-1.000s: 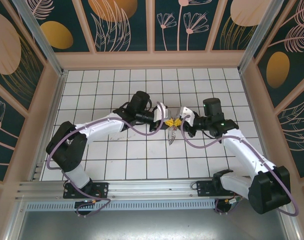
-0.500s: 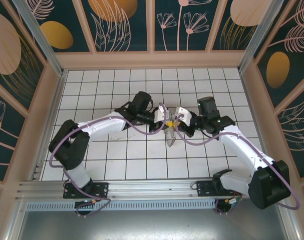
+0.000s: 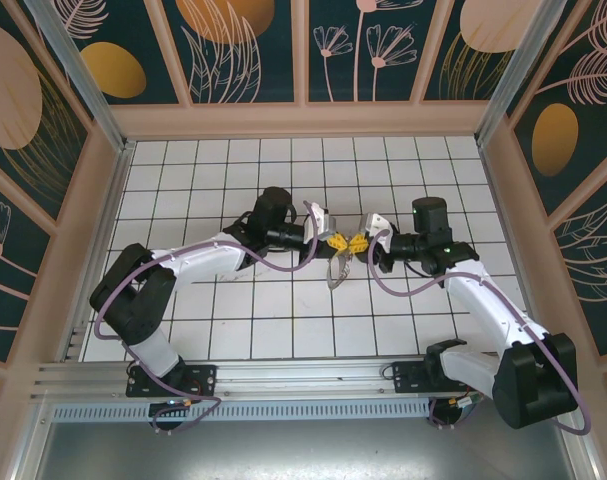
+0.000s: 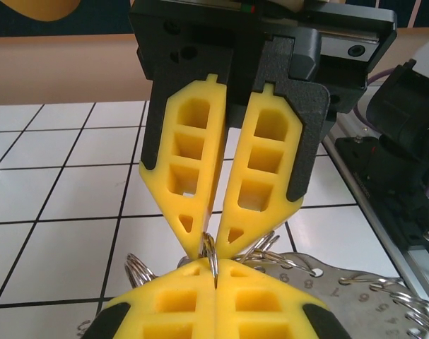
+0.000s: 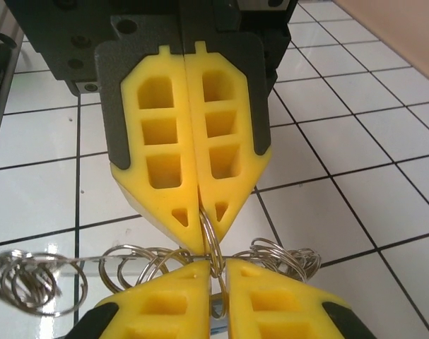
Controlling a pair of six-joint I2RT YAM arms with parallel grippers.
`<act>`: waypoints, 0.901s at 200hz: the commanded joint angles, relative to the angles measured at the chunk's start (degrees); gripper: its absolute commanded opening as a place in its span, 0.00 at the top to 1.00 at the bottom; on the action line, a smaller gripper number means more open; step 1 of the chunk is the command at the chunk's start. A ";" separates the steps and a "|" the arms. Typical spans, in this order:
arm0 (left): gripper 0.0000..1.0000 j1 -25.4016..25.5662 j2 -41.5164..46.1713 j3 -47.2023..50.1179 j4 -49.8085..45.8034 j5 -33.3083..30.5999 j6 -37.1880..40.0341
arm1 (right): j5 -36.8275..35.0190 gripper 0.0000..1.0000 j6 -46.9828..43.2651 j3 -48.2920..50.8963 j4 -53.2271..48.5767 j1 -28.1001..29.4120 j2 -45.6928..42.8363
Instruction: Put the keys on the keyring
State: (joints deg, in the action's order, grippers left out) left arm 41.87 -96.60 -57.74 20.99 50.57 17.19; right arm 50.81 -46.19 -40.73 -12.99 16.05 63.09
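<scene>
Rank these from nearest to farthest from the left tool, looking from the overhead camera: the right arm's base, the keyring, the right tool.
From the left tool:
1. keyring, pinched in it and hanging just below.
2. right tool, tip to tip on its right; almost too close to separate from the first.
3. right arm's base, far off at the table's near edge, right side.

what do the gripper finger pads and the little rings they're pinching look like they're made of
Finger pads: matte yellow, with moulded hollow pockets and rounded edges, likely plastic or firm rubber; black backing behind them looks like hard plastic. Small rings: thin, shiny silver wire coils with bright glints, almost certainly metal. Flat tag beside them: dull grey with punched holes, probably sheet metal.
</scene>
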 commanded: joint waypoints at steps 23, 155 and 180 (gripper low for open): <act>1.00 0.72 1.46 -1.71 -0.12 5.91 1.90 | 1.07 1.00 -0.34 -0.36 3.30 -0.55 -0.47; 0.88 0.86 -1.24 -11.70 -28.88 -6.02 18.02 | -15.31 1.00 -2.37 -11.94 -11.95 7.34 2.86; 1.00 0.87 -1.30 -11.96 -29.61 -6.89 18.13 | -19.39 1.00 -2.46 -14.25 -15.18 9.33 4.43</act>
State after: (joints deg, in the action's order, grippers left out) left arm 41.93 -97.06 -68.51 -4.32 44.23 33.34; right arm 35.31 -47.70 -50.68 -26.09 23.51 66.50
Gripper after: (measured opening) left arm 0.053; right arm 0.052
